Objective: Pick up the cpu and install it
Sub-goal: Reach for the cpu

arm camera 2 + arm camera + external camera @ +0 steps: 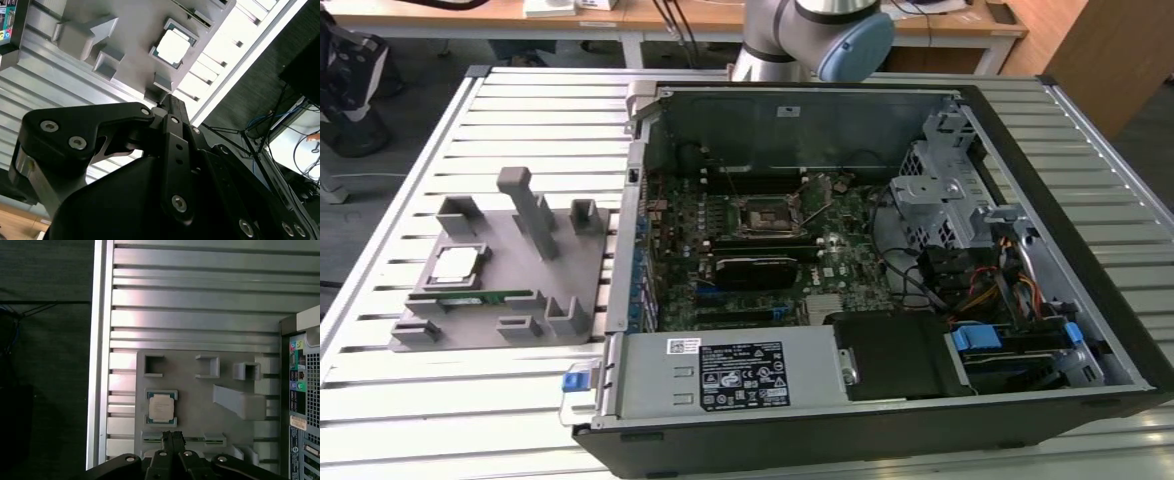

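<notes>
Gripper [172, 434] fingers look pinched shut, empty I think; the cpu [161, 407] sits in its grey holder [200, 405] just ahead of the tips, untouched.

Exterior view high, angled down over whole slatted table [534, 110], open case [787, 115], grey holder [507, 278]; both wrist views nearer, sharing holder [200, 405] [135, 20] and cpu [161, 407] [172, 48], first straight down, second oblique.
</notes>
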Available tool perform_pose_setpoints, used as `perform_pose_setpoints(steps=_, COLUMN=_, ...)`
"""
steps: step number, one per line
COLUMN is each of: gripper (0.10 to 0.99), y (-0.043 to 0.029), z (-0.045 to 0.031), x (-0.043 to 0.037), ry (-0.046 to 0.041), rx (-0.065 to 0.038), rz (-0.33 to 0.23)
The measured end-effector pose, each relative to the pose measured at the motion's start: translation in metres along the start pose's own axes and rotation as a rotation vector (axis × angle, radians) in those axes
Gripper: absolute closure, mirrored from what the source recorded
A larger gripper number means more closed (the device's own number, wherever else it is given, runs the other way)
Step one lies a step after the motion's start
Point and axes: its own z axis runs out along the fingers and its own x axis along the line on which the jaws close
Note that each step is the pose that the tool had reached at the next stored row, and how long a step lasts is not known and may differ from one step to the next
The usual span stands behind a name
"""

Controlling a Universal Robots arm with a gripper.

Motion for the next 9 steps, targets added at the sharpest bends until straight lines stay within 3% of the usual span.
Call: perform_pose_setpoints(steps=9, gripper=0.980, y=-0.0046, z=0.0018, x=0.0026, ry=-0.0001, rx=0.000, rz=0.000)
